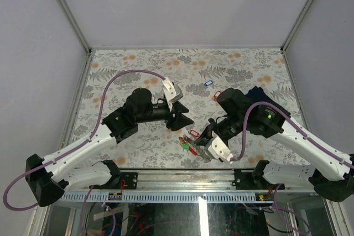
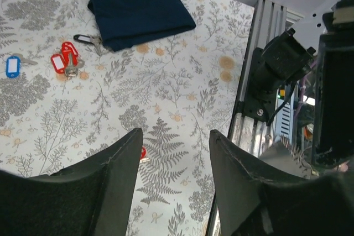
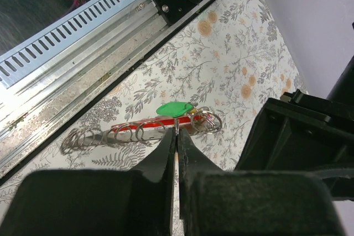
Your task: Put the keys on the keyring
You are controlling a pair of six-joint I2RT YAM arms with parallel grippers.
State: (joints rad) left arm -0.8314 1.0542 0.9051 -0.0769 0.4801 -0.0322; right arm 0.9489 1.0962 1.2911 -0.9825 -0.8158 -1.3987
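The right gripper (image 3: 176, 134) has its two black jaws pressed flat together, with no more than a hairline between them. Its tips hold a small bunch in the air, well above the fern-and-flower patterned table cover (image 3: 232, 64), close to the slotted aluminium rail (image 3: 83, 31) at the near edge. The bunch is made up of silvery wire keyrings (image 3: 77, 138), an oblong red plastic tag (image 3: 128, 131) and an oval green plastic tag (image 3: 174, 108). The fingertips meet just where the red tag and a ring cross, below the green tag, but it cannot be told which piece is actually pinched. The left gripper (image 2: 174, 153) hangs above the cover with its jaws about half spread and nothing between them. A small red piece (image 2: 143, 152) shows on the cover just beside the inner edge of one finger, partly hidden by it. The other keys lie apart from both grippers, farther out on the table. These are a silvery key with a blue plastic tag (image 2: 12, 66), a pair of red-tagged keys (image 2: 63, 58) beside it, and a key with a black tag (image 2: 86, 38) touching the edge of the folded dark navy cloth (image 2: 138, 9).
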